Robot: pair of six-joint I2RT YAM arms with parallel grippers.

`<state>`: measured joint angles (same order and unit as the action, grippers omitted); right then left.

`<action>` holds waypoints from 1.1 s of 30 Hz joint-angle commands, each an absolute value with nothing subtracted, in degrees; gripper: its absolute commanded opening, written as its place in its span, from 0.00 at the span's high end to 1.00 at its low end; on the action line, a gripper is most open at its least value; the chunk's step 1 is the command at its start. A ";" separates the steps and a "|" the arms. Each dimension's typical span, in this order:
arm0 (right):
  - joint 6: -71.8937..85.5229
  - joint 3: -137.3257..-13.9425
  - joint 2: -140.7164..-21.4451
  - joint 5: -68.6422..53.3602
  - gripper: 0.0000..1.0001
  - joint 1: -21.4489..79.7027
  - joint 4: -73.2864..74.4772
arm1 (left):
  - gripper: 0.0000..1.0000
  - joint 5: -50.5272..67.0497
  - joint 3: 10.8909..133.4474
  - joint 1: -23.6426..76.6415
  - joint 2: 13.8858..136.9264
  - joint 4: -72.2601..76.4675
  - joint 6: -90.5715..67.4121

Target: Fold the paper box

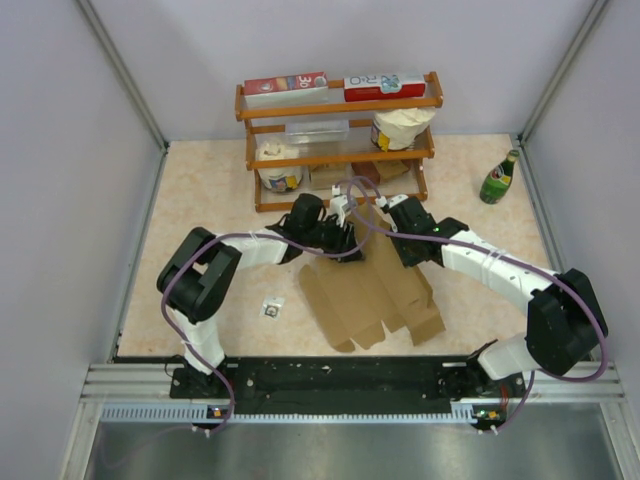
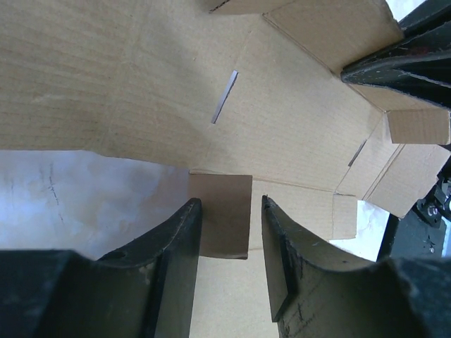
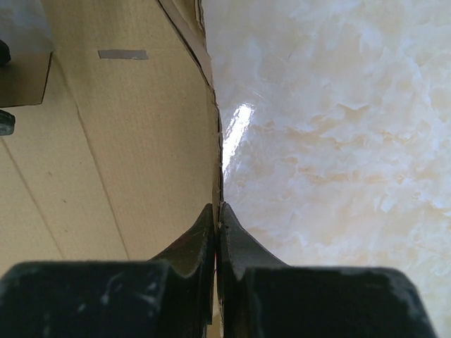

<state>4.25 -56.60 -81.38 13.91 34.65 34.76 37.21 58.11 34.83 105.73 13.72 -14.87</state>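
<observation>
Right claw [image 3: 217,211] pinches paper box [image 3: 106,155] edge; left claw [image 2: 230,201] straddles flap [image 2: 222,232].

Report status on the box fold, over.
Left claw open astride a small flap. Right claw shut on the paper box edge. Far end raised, rest flat. Shelf close behind.

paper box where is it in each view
top external: paper box at centre, just in front of the wooden shelf.
left wrist: fills the upper frame, a flap between the left claw fingers.
right wrist: left half, edge pinched in the right claw.
shared landmark: marbled table, top and right wrist views.
</observation>
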 commanded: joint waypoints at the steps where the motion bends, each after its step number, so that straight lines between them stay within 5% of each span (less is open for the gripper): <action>1: 5.45 -56.86 -81.56 14.77 1.00 35.07 32.08 | 0.56 38.50 57.31 35.77 103.18 16.61 -15.73; 33: 4.13 -56.69 -81.39 13.45 1.00 35.16 33.13 | 0.47 38.24 53.97 37.53 109.08 22.15 -21.53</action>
